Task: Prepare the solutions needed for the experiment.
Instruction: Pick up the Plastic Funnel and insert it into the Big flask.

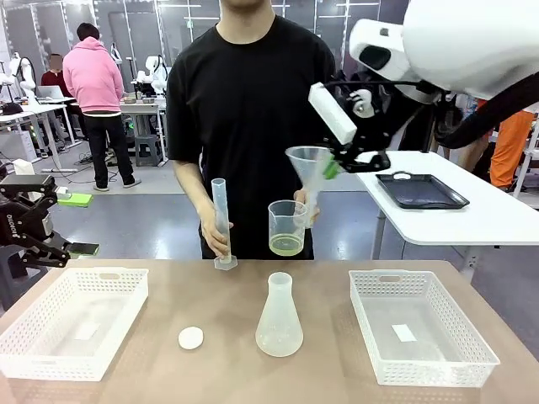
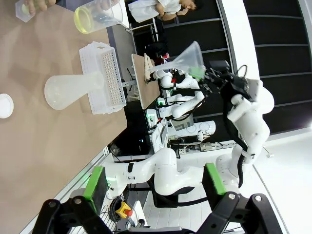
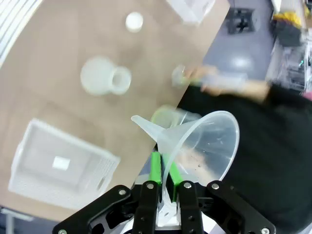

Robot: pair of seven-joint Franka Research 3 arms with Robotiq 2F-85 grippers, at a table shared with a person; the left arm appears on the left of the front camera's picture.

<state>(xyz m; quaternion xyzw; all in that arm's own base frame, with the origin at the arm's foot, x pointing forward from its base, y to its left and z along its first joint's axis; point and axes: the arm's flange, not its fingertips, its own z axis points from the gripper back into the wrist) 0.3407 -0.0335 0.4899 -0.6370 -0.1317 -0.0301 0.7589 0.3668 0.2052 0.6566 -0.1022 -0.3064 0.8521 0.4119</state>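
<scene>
**Front view.** Brown tabletop (image 1: 227, 374) with a person in a black T-shirt (image 1: 253, 93) standing at its far edge; the pale yellow, see-through solution (image 1: 285, 246) forms a shallow layer at the bottom of a clear plastic beaker (image 1: 288, 217), which one hand (image 1: 304, 207) holds in the air at picture centre, above the far part of the tabletop; the other hand (image 1: 216, 240) grips a tall clear graduated cylinder (image 1: 220, 206), upright, its base resting on the tabletop left of the beaker. A translucent white conical flask (image 1: 279, 318) stands upright at lower centre, nearer the camera than the beaker; a small white round cap (image 1: 191, 337) lies to its left; one white perforated plastic basket (image 1: 50, 341) sits at lower left, a second basket (image 1: 459, 341) at lower right. The right pincer (image 1: 337, 166), right of centre in the upper half, is closed on a clear plastic funnel (image 1: 306, 160), mouth up and spout down, above and slightly right of the beaker.

**Right wrist view.** Green pads (image 3: 155, 165) pinch the funnel's wall near its rim; flask, cap and blurred beaker lie beyond.

**Left wrist view.** The left pincer (image 2: 153, 181) stands wide open, its fingers (image 2: 95, 181) far apart with nothing between them; in the front view it sits at the left edge, off the tabletop.
</scene>
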